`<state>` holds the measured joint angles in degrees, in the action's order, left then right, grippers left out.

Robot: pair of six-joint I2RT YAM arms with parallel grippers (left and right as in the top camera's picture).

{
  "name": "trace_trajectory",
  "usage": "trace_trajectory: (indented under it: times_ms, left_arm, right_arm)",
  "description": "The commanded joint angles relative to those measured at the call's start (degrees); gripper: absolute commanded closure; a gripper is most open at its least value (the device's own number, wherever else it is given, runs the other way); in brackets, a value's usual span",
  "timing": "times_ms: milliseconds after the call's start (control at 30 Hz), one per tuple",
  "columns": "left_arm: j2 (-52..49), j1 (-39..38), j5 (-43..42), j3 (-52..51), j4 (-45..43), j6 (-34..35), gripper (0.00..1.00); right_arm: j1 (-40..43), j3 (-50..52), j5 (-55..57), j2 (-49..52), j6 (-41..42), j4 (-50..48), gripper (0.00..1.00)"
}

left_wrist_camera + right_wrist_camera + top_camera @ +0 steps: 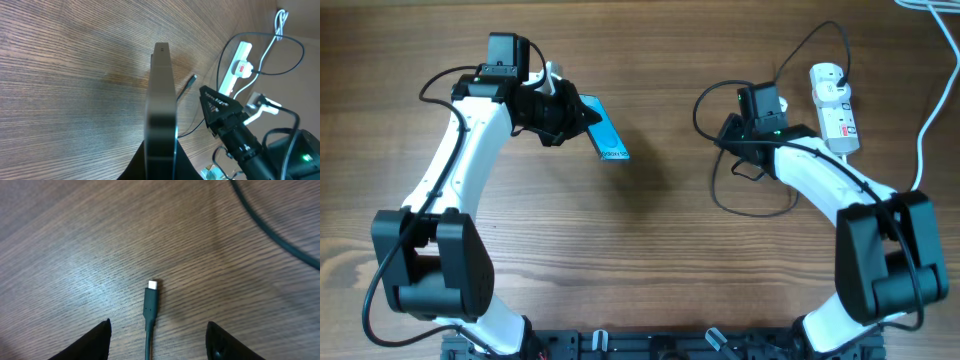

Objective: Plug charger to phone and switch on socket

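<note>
Materials: your table (650,270) is matt brown wood with long, streaked grain. The phone (607,137) is a slim flat slab with a cyan face. From the left wrist you see only its smooth grey edge, rounded at the far end. The charger (152,300) is a thin black cable ending in a small dark oblong plug with a pale tip. The socket (835,108) is a white elongated strip with a red-marked label, and a thick white lead (928,100) runs past it.

Jaws: your left gripper (578,120) is clenched on the phone. It holds the phone on edge, with its length running crosswise to the fingers. On your right gripper (158,327) the fingers (95,342) stand wide apart and grasp nothing. The charger's plug lies flat on the wood in the gap between them, touching neither, its tip pointing ahead of the jaws.

Arms: your left arm is bent at the elbow and turned inward. Your right arm is folded likewise, with its wrist angled down at the table. The socket lies behind that wrist on its outer side. The two grippers face each other, well apart.
</note>
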<state>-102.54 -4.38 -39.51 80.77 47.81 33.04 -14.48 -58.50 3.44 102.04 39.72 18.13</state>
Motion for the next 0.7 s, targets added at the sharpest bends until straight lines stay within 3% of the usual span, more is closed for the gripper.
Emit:
trace_trajectory:
  times_ms: [0,167,200,233,267,400,533,633,667]
  left_arm:
    - [1.16,0.0,-1.57,1.29,0.09,-1.18,0.96]
    - [1.16,0.0,-1.55,1.29,0.24,-1.11,0.96]
    - [1.16,0.0,-1.55,1.29,0.24,-1.11,0.96]
    - [1.16,0.0,-1.55,1.29,0.26,-1.11,0.96]
    - [1.16,0.0,-1.57,1.29,0.28,-1.11,0.96]
    - [1.16,0.0,-1.57,1.29,0.28,-1.11,0.96]
    - [1.16,0.15,-2.47,1.29,-1.16,-1.38,0.96]
    - [1.16,1.11,-14.27,1.29,-11.61,-3.5,0.96]
    - [1.16,1.66,-21.42,1.29,-19.3,-4.55,0.96]
  right_arm:
    - [-0.28,-0.33,-5.6,4.37,-0.7,-1.88,0.49]
    - [-0.33,-0.28,-7.74,9.88,-0.9,-2.01,0.66]
    - [-0.35,-0.26,-8.02,10.69,-1.22,-1.95,0.73]
    - [-0.33,-0.26,-8.02,11.3,-1.92,-2.08,0.88]
    - [-0.33,-0.26,-8.02,11.3,-2.32,-1.97,0.96]
    - [-0.26,-0.31,-9.46,11.19,-4.68,-0.63,0.95]
    - [1.4,-0.76,-26.14,3.5,-16.06,0.52,0.95]
    - [1.64,-0.76,-43.65,-6.19,-25.29,7.69,0.95]
    - [1.64,-0.74,-52.52,-10.75,-29.44,11.98,0.96]
